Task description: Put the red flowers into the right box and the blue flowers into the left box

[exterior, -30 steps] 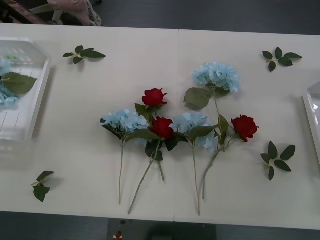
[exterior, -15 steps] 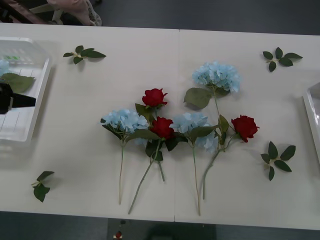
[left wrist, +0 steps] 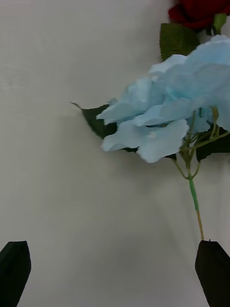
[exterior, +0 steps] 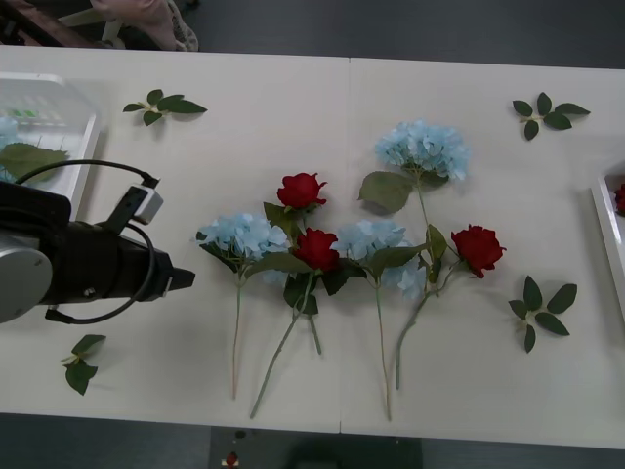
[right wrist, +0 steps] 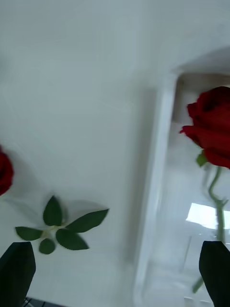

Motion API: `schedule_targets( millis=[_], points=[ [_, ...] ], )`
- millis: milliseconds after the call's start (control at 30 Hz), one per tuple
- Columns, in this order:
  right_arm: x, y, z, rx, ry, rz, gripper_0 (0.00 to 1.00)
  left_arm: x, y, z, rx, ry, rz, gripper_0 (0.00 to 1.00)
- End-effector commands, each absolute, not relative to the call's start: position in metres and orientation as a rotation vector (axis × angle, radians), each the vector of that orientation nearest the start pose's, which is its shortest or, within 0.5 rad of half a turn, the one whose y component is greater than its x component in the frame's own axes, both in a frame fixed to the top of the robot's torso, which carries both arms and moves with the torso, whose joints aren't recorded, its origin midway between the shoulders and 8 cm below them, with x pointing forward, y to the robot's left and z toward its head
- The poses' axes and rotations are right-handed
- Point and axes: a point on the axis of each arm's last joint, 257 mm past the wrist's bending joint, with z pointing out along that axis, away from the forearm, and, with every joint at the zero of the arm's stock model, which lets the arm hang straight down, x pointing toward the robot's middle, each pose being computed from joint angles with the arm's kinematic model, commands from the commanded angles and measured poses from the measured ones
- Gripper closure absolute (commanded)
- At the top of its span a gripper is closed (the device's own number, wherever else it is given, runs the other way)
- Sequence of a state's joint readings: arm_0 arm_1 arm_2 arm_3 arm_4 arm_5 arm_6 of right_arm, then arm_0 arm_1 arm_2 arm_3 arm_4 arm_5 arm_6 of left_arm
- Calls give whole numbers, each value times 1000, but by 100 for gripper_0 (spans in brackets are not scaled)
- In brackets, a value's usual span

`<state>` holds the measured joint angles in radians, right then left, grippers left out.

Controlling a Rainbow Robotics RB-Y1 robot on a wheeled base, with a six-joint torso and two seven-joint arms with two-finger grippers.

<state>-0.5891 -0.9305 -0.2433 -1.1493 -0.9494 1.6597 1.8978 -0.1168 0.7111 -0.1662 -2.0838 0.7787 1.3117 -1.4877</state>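
Left gripper (exterior: 186, 280), black-fingered on a thick black arm, reaches in from nine o'clock of the front view, its tip just short of the leftmost blue flowers (exterior: 244, 234). On its wrist camera its fingers (left wrist: 212, 271) stand spread at the two lower corners, with that hydrangea's stem (left wrist: 194, 196) running toward one of them, so the approach looks lined up for the stem rather than the fluffy head (a guess from the angle alone). Two more blue heads lie near the centre (exterior: 371, 237) and at one o'clock (exterior: 423, 147), and three red flowers (exterior: 301, 190) are scattered among them with stems overlapping, which is probably why the outermost bloom is picked first. At ten o'clock sits the left box (exterior: 76, 200), a ribbed translucent tray already holding a blue head and a big leaf. At three o'clock the rim of the right box (exterior: 605, 230) shows. From its wrist camera, the right gripper (right wrist: 115, 273) hovers over that rim (right wrist: 152, 192) with fingers spread wide and nothing between them; a red rose (right wrist: 213, 127) lies inside the tray, seemingly already delivered. Loose leaf sprigs (exterior: 164, 105) lie about the white table (exterior: 293, 98), no part of the sorting.
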Motion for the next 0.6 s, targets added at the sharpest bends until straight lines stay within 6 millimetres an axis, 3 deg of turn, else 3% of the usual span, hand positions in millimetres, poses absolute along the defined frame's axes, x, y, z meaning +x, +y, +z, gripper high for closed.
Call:
schedule_targets(
  millis=[33, 233, 433, 600],
  points=[
    [472, -438, -159, -61, 2725, 287, 0, 433, 185, -248, 516, 2415, -255, 0],
    [441, -376, -172, 70, 2720, 361, 0, 442, 148, -264, 450, 2444, -265, 0],
    [399, -345, -194, 203, 2734, 354, 0, 460, 138, -280, 436, 2450, -214, 0],
    [376, -312, -218, 319, 2771, 385, 0, 479, 121, -299, 402, 2439, -262, 0]
  ],
)
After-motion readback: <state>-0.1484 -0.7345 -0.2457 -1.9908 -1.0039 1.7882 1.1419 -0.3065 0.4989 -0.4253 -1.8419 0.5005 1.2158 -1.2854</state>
